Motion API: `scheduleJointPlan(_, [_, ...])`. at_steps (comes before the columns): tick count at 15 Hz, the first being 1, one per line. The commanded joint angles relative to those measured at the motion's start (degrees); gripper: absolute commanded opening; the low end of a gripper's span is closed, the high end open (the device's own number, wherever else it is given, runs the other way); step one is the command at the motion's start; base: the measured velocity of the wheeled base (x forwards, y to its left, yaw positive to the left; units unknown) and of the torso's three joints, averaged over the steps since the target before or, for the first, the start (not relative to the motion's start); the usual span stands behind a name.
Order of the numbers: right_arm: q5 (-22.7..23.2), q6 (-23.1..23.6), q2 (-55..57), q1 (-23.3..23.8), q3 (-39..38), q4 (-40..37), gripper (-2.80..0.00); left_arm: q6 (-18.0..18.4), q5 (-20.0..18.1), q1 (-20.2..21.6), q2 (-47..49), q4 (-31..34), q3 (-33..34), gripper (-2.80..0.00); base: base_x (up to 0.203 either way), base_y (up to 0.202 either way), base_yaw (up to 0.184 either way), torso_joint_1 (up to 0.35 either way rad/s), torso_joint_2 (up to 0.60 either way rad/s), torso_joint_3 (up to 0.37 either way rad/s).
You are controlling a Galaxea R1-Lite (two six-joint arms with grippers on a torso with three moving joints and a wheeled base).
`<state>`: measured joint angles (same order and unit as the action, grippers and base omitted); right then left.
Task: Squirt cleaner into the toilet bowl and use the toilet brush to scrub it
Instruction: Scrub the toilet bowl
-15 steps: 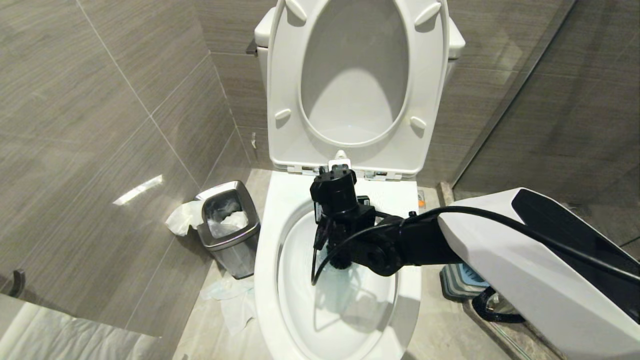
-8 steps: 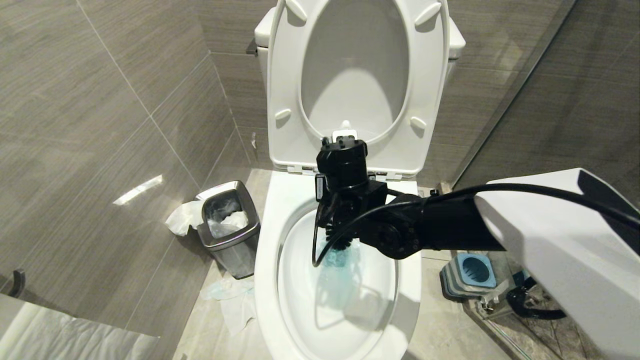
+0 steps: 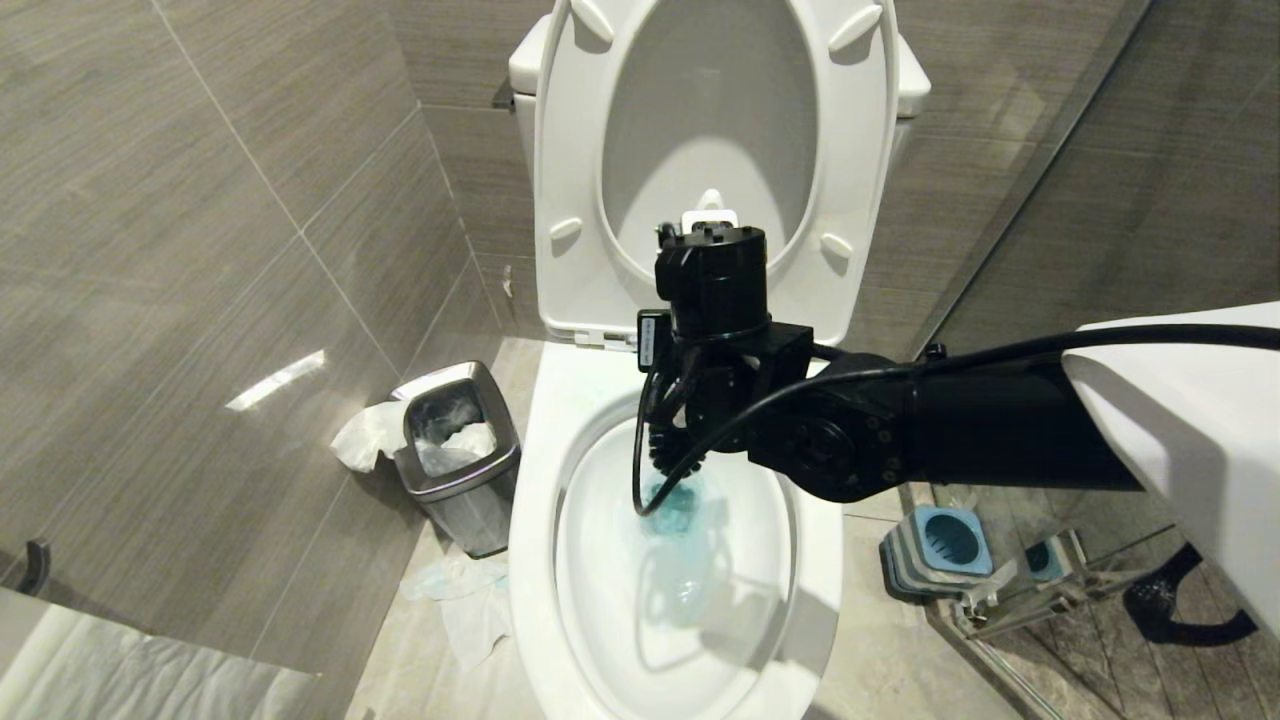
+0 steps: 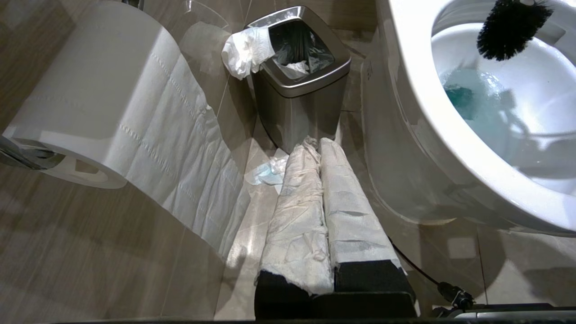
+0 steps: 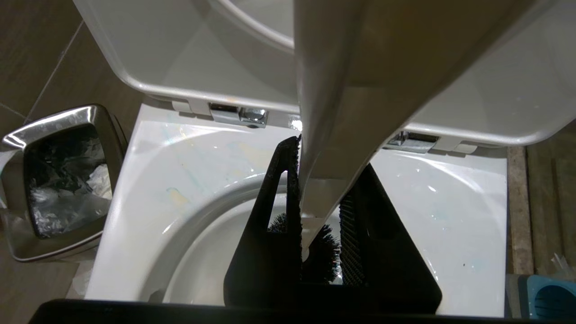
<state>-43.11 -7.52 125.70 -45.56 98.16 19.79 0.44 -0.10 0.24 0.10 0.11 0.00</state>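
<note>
One large white fixture fills the middle of the head frame: the toilet bowl [image 3: 540, 480], seat and lid tipped up against the tank in the upper centre, with blue-tinted cleaner pooled in the water [image 3: 680, 520] just below centre. From the right edge the right arm reaches across to mid-frame, and the right gripper [image 5: 317, 211] is clamped on the white handle of the toilet brush [image 4: 510, 27]; the wrist picture shows both black fingers [image 5: 274, 225] pressed against that handle, which rises out of the top of the frame. The black bristle head hangs inside the basin, above the blue pool and, as far as I can judge, clear of it. Cleaner being already in, the step in hand looks like the scrubbing itself. The next move probably calls for lowering the bristles back onto the ceramic and sweeping round the wall without tipping the long handle into the raised seat. The left gripper [image 4: 315, 148], its paper-wrapped fingers together, sits parked low at lower centre of its own view, beside the steel waste bin [image 4: 301, 85]. In the head view the wrist housing hides the grip and most of the brush; a blue-topped holder [image 3: 945, 545] at lower right is in clear view below the arm.
</note>
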Motion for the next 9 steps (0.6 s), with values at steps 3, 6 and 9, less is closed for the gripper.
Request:
scheduleJointPlan(3, [-0.2,-0.7,5.2,0.0,0.8,0.6,-2.80,0.0,0.0,0.0,0.1,0.0,0.1,-2.80,0.000,0.000,0.000,0.000,0.00,0.000])
scheduleJointPlan(6, [-0.4,-0.8,9.5,0.1,3.9,0.6,-2.80,0.0,0.0,0.0,0.1,0.1,0.1,-2.80,0.000,0.000,0.000,0.000,0.00,0.000])
scheduleJointPlan(9, [-0.8,-0.8,12.1,0.1,5.1,0.6,-2.80,0.0,0.0,0.0,0.1,0.0,0.0,-2.80,0.000,0.000,0.000,0.000,0.00,0.000])
